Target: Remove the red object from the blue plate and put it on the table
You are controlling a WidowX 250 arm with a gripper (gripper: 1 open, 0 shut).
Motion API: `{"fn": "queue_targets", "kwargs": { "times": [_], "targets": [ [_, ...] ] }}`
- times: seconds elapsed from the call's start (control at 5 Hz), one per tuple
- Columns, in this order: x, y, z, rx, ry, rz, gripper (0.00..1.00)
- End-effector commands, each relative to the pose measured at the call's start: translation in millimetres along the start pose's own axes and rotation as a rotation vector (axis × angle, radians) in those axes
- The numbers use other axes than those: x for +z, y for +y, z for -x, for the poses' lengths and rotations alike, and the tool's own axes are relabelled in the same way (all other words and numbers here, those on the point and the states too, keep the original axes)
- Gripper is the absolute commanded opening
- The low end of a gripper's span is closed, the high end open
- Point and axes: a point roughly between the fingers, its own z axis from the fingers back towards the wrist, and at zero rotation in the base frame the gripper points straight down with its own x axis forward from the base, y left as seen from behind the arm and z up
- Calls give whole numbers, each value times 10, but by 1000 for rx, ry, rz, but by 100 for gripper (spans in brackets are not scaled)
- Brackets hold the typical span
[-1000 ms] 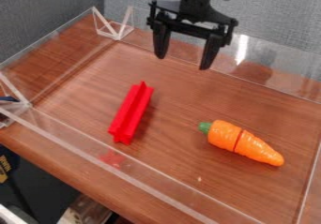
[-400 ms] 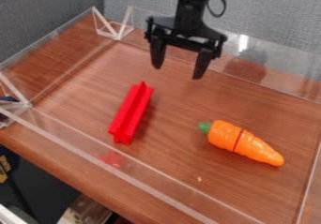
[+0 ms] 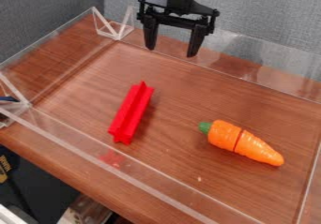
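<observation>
Toward the left of the glossy reddish-brown wood-grain tabletop (image 3: 88,101), a long, narrow bright red plastic bar with lengthwise ridges (image 3: 130,113) lies flat, its far end angled slightly right. No blue plate can be seen (the bar rests directly on the wood), so the task looks finished as far as this view shows: the bar is on the table, and nothing of the move appears to be left except perhaps drawing the arm away. Right of the bar, above the far edge of the table, hangs the black two-fingered metal gripper (image 3: 172,48), its fingers spread apart with nothing between them, well away from the bar. Farther right, nearer the viewer, lies an orange toy carrot with a green top (image 3: 241,142), well apart from the bar. Low clear acrylic walls (image 3: 131,176) edge the table; the bar's near end is fairly close to the front one, so any approach there would call for care. Bare wood lies between bar and carrot and beyond them both, which should give the gripper ample room to move.
</observation>
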Motion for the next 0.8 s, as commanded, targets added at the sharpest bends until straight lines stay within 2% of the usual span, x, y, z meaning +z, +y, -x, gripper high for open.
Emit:
{"fn": "queue_targets", "kwargs": {
  "times": [0.0,0.2,0.4,0.6],
  "targets": [
    [27,166,30,-3,-59,7,100],
    [-308,296,90,-11,-46,-12,100],
    [-575,329,113,19,-25,-36,100],
    [-771,310,117,52,3,-52,100]
  ]
}}
